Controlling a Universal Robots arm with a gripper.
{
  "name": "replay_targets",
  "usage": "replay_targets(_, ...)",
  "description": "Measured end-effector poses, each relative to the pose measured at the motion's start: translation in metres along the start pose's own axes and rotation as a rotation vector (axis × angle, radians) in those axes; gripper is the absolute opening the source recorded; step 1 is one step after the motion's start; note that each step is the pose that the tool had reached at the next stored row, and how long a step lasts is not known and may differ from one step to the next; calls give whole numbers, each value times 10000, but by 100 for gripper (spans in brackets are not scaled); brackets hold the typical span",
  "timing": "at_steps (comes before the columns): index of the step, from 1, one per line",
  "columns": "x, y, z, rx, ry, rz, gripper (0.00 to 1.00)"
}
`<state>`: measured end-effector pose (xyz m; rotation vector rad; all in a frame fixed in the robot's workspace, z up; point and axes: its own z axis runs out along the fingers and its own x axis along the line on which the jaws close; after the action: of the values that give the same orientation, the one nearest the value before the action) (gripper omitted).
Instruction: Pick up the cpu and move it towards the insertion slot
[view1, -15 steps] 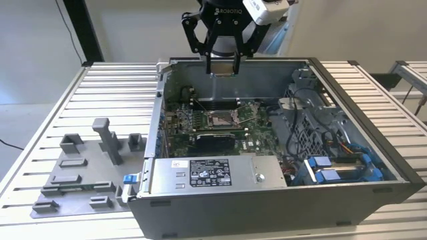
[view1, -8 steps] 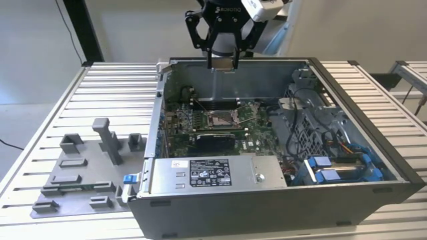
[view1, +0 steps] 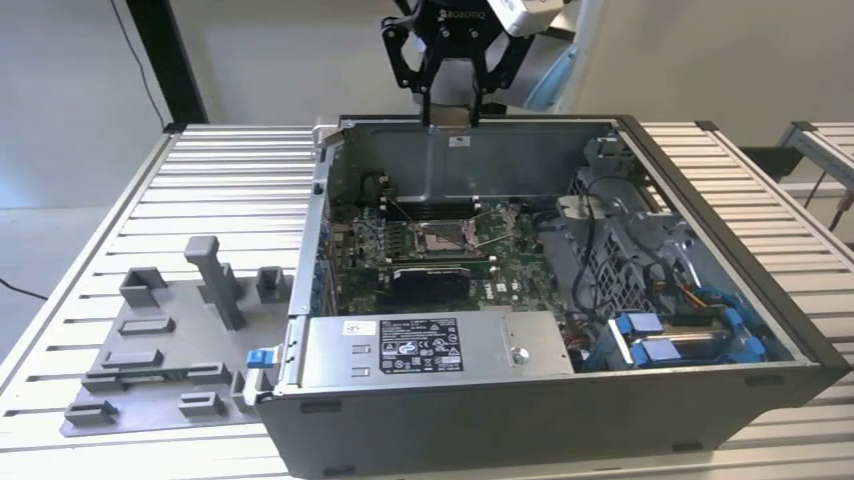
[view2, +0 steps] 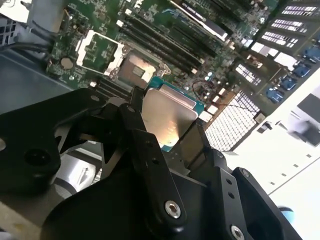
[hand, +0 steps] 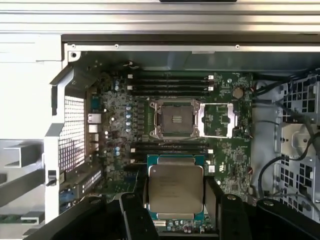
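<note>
Between fingers (hand: 176, 220), cpu (hand: 175, 189) edges hidden.

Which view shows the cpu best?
The first wrist view: the cpu faces the camera squarely, held in the gripper. The second wrist view shows it slanted; in the exterior view it is tiny.

A ribbed metal table (view1: 120, 200) is carrying an open computer case (view1: 534, 400), which is taking up the middle and the exterior view's right. A grey fixture plate (view1: 147, 370) with upright blocks is lying on the table's left part, seemingly just beside the case.
</note>
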<state>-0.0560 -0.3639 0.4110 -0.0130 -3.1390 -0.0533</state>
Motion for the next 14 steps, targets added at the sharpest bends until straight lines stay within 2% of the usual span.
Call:
replay_targets(10, -184, 338, 74, 0, -1, -1, 0)
replay_targets(12, -207, 380, 84, 1, 1, -2, 0)
replay_targets(14, -213, 396, 92, 1, 0, 1, 0)
